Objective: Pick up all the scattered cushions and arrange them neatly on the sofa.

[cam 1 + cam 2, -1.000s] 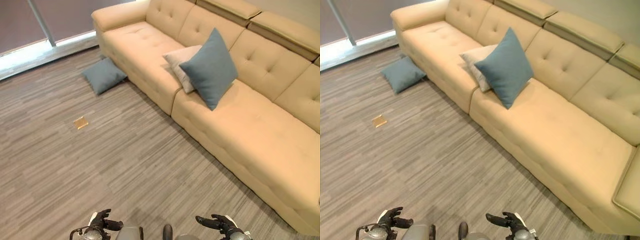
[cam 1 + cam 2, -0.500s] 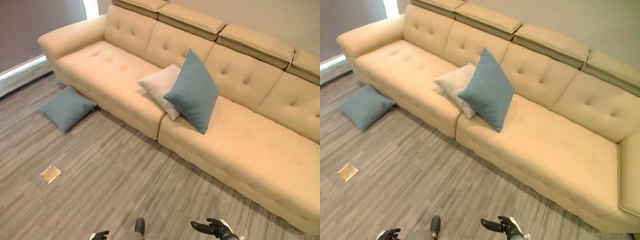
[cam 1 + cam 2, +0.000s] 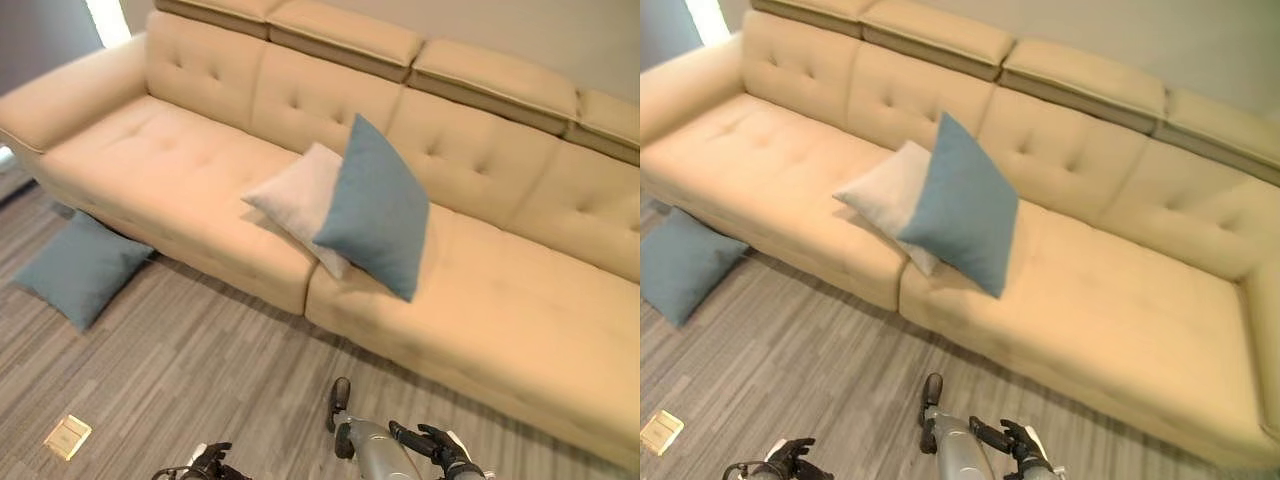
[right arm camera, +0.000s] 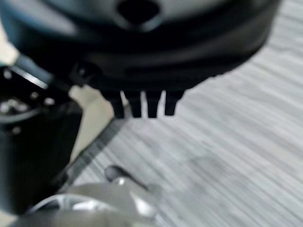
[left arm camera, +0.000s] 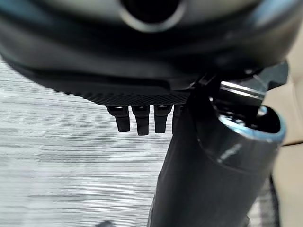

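1. Across the upper part of the head views, a long cream tufted sofa point(image 3: 500, 300) stands on a grey striped floor point(image 3: 200, 370).
2. At the middle of the sofa's seat, a blue-grey cushion point(image 3: 374, 208) stands on one corner, tilted and leaning against the backrest.
3. Just behind that cushion, on the side toward the sofa's armrest point(image 3: 60, 95), a pale grey cushion point(image 3: 298, 200) leans partly covered, touching it.
4. Below the sofa's front edge near the armrest end, a second blue-grey cushion point(image 3: 78, 268) lies on the floor, its far corner against the sofa's base.
5. Well apart from the sofa, a small tan floor plate point(image 3: 67, 437) lies flat on the floor, on the near side of the fallen cushion.
6. Near the bottom edge of the head views, the left hand point(image 3: 212, 463) shows, well apart from the sofa; its wrist view shows the fingers point(image 5: 138, 123) straight in a row over bare floor, holding nothing.
7. Nearer the sofa's front edge, the right hand point(image 3: 432, 444) hangs over the floor with fingers point(image 4: 150, 108) extended and relaxed, empty, touching nothing.
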Available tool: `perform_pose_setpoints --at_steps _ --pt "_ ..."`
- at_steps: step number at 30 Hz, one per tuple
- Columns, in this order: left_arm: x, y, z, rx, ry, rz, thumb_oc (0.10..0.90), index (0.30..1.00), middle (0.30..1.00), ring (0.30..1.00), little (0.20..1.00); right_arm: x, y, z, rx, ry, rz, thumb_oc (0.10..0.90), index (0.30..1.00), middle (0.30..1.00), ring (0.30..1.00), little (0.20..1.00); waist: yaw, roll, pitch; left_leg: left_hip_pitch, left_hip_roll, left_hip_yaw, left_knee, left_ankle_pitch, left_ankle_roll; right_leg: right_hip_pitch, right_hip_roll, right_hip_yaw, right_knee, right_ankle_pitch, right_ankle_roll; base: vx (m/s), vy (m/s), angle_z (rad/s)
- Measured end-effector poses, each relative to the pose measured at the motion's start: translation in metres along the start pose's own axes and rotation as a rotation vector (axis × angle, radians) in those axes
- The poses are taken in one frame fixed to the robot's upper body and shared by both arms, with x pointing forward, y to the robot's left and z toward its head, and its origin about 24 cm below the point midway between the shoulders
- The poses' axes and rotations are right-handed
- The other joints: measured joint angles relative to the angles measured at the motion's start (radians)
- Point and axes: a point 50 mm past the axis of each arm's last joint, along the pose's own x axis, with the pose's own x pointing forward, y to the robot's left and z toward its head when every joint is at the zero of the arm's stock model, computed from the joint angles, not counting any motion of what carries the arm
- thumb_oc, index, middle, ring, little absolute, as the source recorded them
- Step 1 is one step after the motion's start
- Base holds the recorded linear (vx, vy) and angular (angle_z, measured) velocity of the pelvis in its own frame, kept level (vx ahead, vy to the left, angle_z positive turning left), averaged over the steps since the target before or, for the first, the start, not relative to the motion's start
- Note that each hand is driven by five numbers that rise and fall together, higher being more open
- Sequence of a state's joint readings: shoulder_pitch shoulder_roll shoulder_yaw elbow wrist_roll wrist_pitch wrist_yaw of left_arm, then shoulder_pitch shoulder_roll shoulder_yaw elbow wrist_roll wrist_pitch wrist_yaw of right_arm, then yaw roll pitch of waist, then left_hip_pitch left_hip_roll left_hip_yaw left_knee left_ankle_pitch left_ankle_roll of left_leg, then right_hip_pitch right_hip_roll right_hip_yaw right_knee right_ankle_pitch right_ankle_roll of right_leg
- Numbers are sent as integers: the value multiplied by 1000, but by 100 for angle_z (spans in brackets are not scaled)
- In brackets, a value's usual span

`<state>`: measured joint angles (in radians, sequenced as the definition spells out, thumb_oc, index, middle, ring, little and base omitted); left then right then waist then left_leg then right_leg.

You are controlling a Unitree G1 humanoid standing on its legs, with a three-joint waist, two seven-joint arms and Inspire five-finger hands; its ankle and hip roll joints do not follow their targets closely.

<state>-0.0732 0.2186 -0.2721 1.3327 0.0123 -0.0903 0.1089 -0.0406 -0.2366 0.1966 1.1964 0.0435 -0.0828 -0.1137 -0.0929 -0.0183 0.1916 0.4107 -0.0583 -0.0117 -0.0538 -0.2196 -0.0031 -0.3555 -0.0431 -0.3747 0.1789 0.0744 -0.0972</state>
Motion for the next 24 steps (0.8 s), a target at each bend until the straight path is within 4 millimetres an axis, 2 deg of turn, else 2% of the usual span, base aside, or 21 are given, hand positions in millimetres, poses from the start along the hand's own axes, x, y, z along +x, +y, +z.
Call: perform_pose_setpoints --at_steps 1,2,3,5,6,7,8,9,10,11,13,14,15,16,17,18,19,20,21,22,24 --pt "-1 -6 -5 -2 15 -19 800 900 900 900 900 1 -3 1 -12 -2 -5 800 900 900 900 900 5 12 -5 -8 8 -12 71 8 -15 19 9 25 7 35 -43 471 -161 10" --pt "-3 -12 -11 1 33 -38 800 900 900 900 900 1 -5 2 -24 -3 -8 800 900 900 900 900 3 21 -8 -15 12 -21 133 27 -45 40 21 48 10 42 -58 386 -187 -23" --pt "-5 -15 -19 -2 58 -47 800 900 900 900 900 1 -7 0 -39 1 -12 800 900 900 900 900 6 35 -18 -39 19 -28 244 55 -92 86 39 73 -6 29 -50 306 -232 -42" --pt "-4 -13 -17 13 51 -38 800 900 900 900 900 1 -12 2 -42 -8 -22 800 900 900 900 900 1 34 -17 -130 32 -34 457 66 -117 161 55 102 -69 14 -45 249 -269 -33" --pt "-2 -9 -7 11 16 -26 800 900 900 900 900 2 -15 6 -42 -20 -32 800 900 900 900 900 4 21 -12 -239 40 -28 642 90 -145 202 66 123 -103 -3 -54 318 -238 -40" --pt "1 1 9 18 -45 0 800 900 900 900 900 4 -18 12 -30 -32 -39 800 900 900 900 900 27 7 8 -391 41 -30 924 146 -91 239 73 169 -131 -4 -59 325 -156 -89" --pt "2 9 17 24 -83 20 800 900 900 900 900 5 -18 17 -25 -39 -44 800 900 900 900 900 57 -18 22 -451 38 -20 988 140 -91 277 74 198 -146 10 -38 377 -53 -95" --pt "2 12 22 26 -101 36 800 900 900 900 900 5 -18 20 -20 -51 -46 800 900 900 900 900 55 -33 27 -496 29 -38 982 128 -73 314 75 224 -167 -18 -58 351 19 -104" --pt "3 20 27 34 -119 67 800 900 900 900 900 6 -16 25 -12 -64 -58 800 900 900 900 900 66 -64 41 -547 14 -46 872 92 -22 366 59 272 -195 -20 -52 374 86 -85" --pt "3 23 31 33 -141 79 800 900 900 900 900 6 -17 26 -8 -70 -63 800 900 900 900 900 74 -77 47 -563 16 -41 794 89 -22 377 53 294 -204 -21 -50 398 112 -118" --pt "2 24 37 23 -167 89 800 900 900 900 900 6 -22 28 -6 -83 -89 800 900 900 900 900 91 -63 42 -596 5 -109 391 116 -38 421 55 382 -229 -38 -23 351 88 -124" --pt "3 24 39 27 -170 86 800 900 900 900 900 6 -25 26 -12 -76 -95 800 900 900 900 900 97 -52 36 -594 3 -126 280 143 -57 434 60 402 -236 -45 -16 355 88 -96" --pt "3 18 40 35 -166 65 800 900 900 900 900 4 -31 15 -29 -44 -110 800 900 900 900 900 98 -24 32 -599 9 -165 140 208 -92 461 63 415 -257 -52 2 300 119 -83" --pt "3 12 43 37 -176 59 800 900 900 900 900 1 -35 -3 -23 10 -123 800 900 900 900 900 100 7 27 -601 29 -144 142 224 -79 487 76 442 -264 -72 25 386 176 -88" --pt "2 7 36 52 -160 54 800 900 900 900 900 -2 -35 -16 -20 48 -128 800 900 900 900 900 101 20 13 -585 32 -134 149 287 -43 503 76 465 -252 -95 54 225 132 -95" --pt "1 6 33 68 -158 55 800 900 900 900 900 -5 -32 -26 -26 75 -121 800 900 900 900 900 98 18 2 -552 23 -114 128 337 -15 504 59 454 -219 -120 99 208 109 -80" --pt "1 8 27 82 -146 59 800 900 900 900 900 -8 -27 -37 -23 101 -107 800 900 900 900 900 83 -6 -9 -510 1 -97 80 340 -6 505 27 431 -193 -144 122 183 95 -56" --pt "0 8 23 94 -136 57 800 900 900 900 900 -11 -22 -44 2 123 -106 800 900 900 900 900 63 -14 -15 -460 -16 -97 18 367 28 509 7 390 -164 -164 143 169 96 -28" --pt "1 9 25 97 -139 59 800 900 900 900 900 -12 -19 -50 7 144 -100 800 900 900 900 900 56 -17 -17 -441 -22 -96 -6 378 40 506 3 373 -154 -183 145 136 95 -11" --pt "2 12 31 97 -152 67 800 900 900 900 900 -17 -14 -64 25 193 -90 800 900 900 900 900 39 -21 -19 -412 -30 -89 -37 365 56 500 -3 367 -120 -182 159 95 74 -19" --pt "2 12 33 99 -160 68 800 900 900 900 900 -18 -4 -67 75 228 -78 800 900 900 900 900 41 -19 -19 -380 -32 -65 -36 356 92 449 -16 347 4 -235 190 79 60 -38"
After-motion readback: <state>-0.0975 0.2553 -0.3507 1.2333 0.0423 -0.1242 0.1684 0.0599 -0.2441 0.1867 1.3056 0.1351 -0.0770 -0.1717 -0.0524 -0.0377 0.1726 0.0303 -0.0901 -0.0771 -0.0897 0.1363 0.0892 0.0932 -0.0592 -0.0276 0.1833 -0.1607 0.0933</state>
